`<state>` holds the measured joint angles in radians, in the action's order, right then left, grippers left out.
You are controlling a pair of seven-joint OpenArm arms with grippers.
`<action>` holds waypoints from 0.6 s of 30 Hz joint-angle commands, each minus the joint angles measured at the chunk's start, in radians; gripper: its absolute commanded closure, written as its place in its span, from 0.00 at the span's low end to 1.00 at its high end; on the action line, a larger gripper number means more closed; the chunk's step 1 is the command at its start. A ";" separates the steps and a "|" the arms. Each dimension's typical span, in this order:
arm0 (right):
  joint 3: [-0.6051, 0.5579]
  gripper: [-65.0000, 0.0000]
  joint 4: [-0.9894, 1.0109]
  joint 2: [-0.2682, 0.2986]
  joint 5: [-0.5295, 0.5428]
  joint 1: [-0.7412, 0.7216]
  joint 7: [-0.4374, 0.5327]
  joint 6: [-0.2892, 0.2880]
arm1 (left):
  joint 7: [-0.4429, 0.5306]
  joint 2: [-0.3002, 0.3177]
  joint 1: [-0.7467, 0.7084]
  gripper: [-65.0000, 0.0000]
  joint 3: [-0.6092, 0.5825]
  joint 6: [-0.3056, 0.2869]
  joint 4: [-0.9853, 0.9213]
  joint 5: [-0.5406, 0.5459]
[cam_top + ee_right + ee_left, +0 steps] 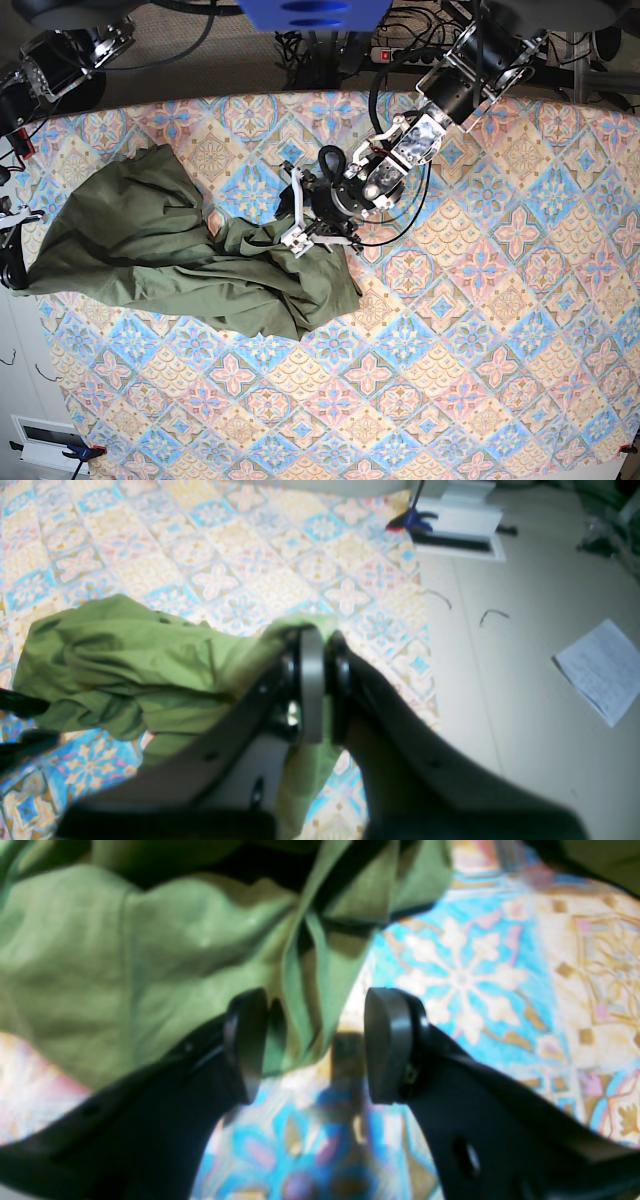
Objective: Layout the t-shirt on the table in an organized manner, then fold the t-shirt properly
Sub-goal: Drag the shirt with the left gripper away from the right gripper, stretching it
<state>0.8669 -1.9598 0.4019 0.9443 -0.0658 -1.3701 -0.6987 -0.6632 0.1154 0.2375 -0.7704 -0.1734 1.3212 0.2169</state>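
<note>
- No brand, label or readable writing is showing anywhere; the sheet of paper [600,670] lying on the floor carries print, but it is too blurred for you to read
- Your t-shirt [180,255] is lying crumpled on the table [480,330], toward the left half in the base view, bunched in deep folds with one end stretching out to the table's left edge
- Your left gripper [312,1040] is standing released, its two dark pads apart with a fold of the green cloth hanging between them, nearer the left-hand pad; you cannot tell from the blur whether the cloth is touching that pad
- In the base view that same gripper [305,225] is sitting at the shirt's right end, over the bunched cloth
- Your right gripper [320,680] is clenched on the t-shirt [115,655], its jaws pressed together with green fabric pinched between them at the table's edge
- The table is wearing a cloth of blue, pink and cream diamond floral tiles, far wider than the shirt
- A pale floor [525,720] is running beside the table, with a white unit [460,520] and a blue clamp [415,520] at the table's corner
- Dark cables [330,40] are trailing behind the table's far edge
</note>
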 commanded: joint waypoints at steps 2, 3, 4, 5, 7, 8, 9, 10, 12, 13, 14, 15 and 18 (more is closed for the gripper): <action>0.005 0.99 -0.013 0.024 0.018 -0.015 0.030 0.001 | 0.023 -0.035 0.059 0.53 -0.010 0.004 -0.050 0.005; 0.005 0.99 -0.013 0.024 0.018 -0.015 0.030 0.001 | 0.023 -0.043 0.067 0.53 -0.010 0.004 -0.068 0.005; 0.005 0.99 -0.013 0.024 0.018 -0.015 0.030 0.001 | 0.024 -0.050 0.076 0.55 -0.010 0.001 -0.081 0.005; 0.005 0.99 -0.013 0.024 0.018 -0.015 0.030 0.001 | 0.024 -0.056 0.087 0.61 -0.010 -0.001 -0.087 0.005; 0.005 0.99 -0.013 0.024 0.018 -0.016 0.030 0.001 | 0.024 -0.058 0.104 0.83 -0.008 -0.001 -0.084 0.016; 0.005 0.99 -0.013 0.024 0.018 -0.016 0.030 0.001 | 0.024 -0.058 0.110 0.97 -0.004 0.002 -0.082 0.017; 0.005 0.99 -0.013 0.024 0.018 -0.016 0.030 0.001 | 0.024 -0.058 0.116 1.00 0.001 0.004 -0.078 0.017; 0.005 0.99 -0.013 0.024 0.017 -0.016 0.030 0.001 | 0.024 -0.055 0.119 1.00 0.015 0.005 -0.067 0.017; 0.005 0.99 -0.013 0.024 0.017 -0.016 0.030 0.001 | 0.024 -0.046 0.113 1.00 0.090 0.012 -0.022 0.017; 0.015 0.99 -0.011 0.024 0.017 -0.016 0.030 0.001 | 0.021 -0.023 0.105 1.00 0.141 0.012 0.011 0.022; 0.027 0.99 -0.011 0.024 0.017 -0.016 0.030 0.001 | 0.021 -0.001 0.093 1.00 0.185 0.012 0.039 0.045; 0.033 0.99 -0.010 0.024 0.017 -0.016 0.030 0.001 | 0.023 0.014 0.087 1.00 0.219 0.012 0.059 0.078; 0.039 0.99 0.012 0.024 0.000 -0.019 0.031 0.001 | 0.023 0.105 0.070 1.00 0.335 0.012 0.122 0.233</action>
<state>0.9035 -1.9388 0.4019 0.9291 -0.0700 -1.3659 -0.6987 -0.6582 0.2173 0.2897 -0.4427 -0.1612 1.4223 0.4500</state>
